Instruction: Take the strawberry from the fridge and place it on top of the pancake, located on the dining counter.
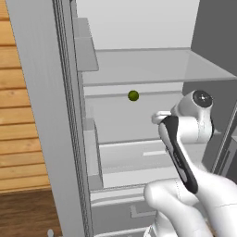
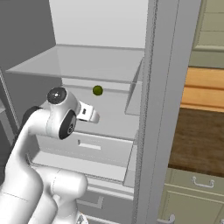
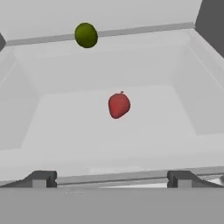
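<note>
Standing open in front of the robot, the fridge [image 1: 41,115] shows a pale grey interior with a clear glass shelf [image 1: 152,69] above and white drawers below. Everything here is placed relative to that fridge. The white arm reaches into its middle compartment, and the gripper [image 3: 111,178] hangs over a shallow white bin [image 3: 48,127] there. The two dark fingertips [image 3: 41,178] stand spread well apart at the near lip of the bin, holding nothing. The strawberry [image 3: 118,105], small and red, lies alone on the floor of that bin, roughly at its centre and beyond the fingertips, clear of both. Farther back in the fridge, an olive-green ball [image 3: 86,35] sits on a ledge at the rear rim of the bin, well apart from the strawberry; it also shows in the left base view [image 1: 133,96] and the right base view [image 2: 97,90]. Outside the fridge, to its left side, run light wooden wall planks [image 1: 21,115] over a dark wood surface. To its right side stand olive-green cabinets [image 2: 192,197] with a dark brown top. No brand, label or writing can be read anywhere.
</note>
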